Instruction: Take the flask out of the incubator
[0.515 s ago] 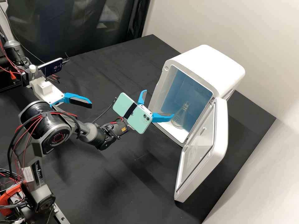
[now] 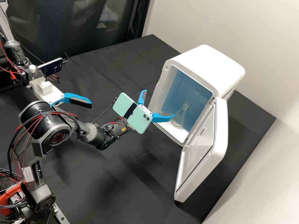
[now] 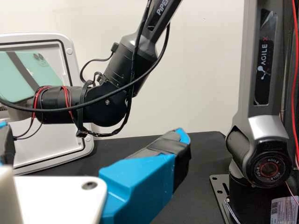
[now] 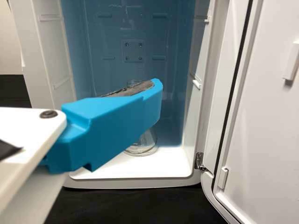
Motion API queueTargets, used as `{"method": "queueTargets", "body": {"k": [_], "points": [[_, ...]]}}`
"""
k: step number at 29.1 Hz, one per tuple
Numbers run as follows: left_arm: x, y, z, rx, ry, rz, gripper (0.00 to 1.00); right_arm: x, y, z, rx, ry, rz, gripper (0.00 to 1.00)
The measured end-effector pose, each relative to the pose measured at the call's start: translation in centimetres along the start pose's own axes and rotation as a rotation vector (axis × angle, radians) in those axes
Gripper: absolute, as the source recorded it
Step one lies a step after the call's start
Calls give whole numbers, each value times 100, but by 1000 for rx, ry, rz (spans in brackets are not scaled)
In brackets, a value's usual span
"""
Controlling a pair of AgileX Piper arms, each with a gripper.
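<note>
Black bench [image 2: 124,62] carries a white incubator [image 2: 211,65], door [image 2: 202,146] open; the flask [image 2: 181,118] stands upright on its floor, neck up. Right gripper [image 2: 154,107] hangs at the opening, fingers [image 2: 162,117] spread; left gripper [image 2: 76,99], well back, likewise spread.

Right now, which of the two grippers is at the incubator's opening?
The right gripper, open just short of the flask inside the incubator; the left gripper hangs far back over the bench.

White incubator [image 2: 215,65], blue inside; clear flask [image 2: 181,115]; black table [image 2: 124,174]; mint-green phone [image 2: 121,104], black band; left claw [image 2: 79,99] and right claw [image 2: 157,105], bright blue fingers [image 2: 162,117].
</note>
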Motion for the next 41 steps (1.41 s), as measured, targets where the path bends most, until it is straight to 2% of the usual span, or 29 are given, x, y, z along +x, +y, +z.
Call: {"method": "queueTargets", "body": {"k": [2, 7, 11, 17, 18, 20, 24, 27, 34, 38, 41], "points": [[-1, 3, -20, -4, 7, 1, 100, 0, 0, 0, 0, 0, 0, 100], [-7, 7, -122, -28, 41, 2, 100, 0, 0, 0, 0, 0, 0, 100], [-34, -23, -206, -46, 70, -8, 100, 0, 0, 0, 0, 0, 0, 100], [-80, -46, -326, -56, 102, -19, 100, 0, 0, 0, 0, 0, 0, 100], [-96, -55, -359, -65, 110, -23, 100, 0, 0, 0, 0, 0, 0, 100], [-117, -70, -392, -65, 118, -30, 100, 0, 0, 0, 0, 0, 0, 100], [-173, -102, -488, -55, 142, -46, 100, 0, 0, 0, 0, 0, 0, 100], [-186, -112, -549, -53, 157, -45, 100, 0, 0, 0, 0, 0, 0, 100], [-207, -193, -766, -54, 223, -69, 100, 0, 0, 0, 0, 0, 0, 100], [-251, -204, -917, -74, 277, -69, 100, 0, 0, 0, 0, 0, 0, 100], [-277, -210, -1005, -82, 309, -69, 100, 0, 0, 0, 0, 0, 0, 100]]}}
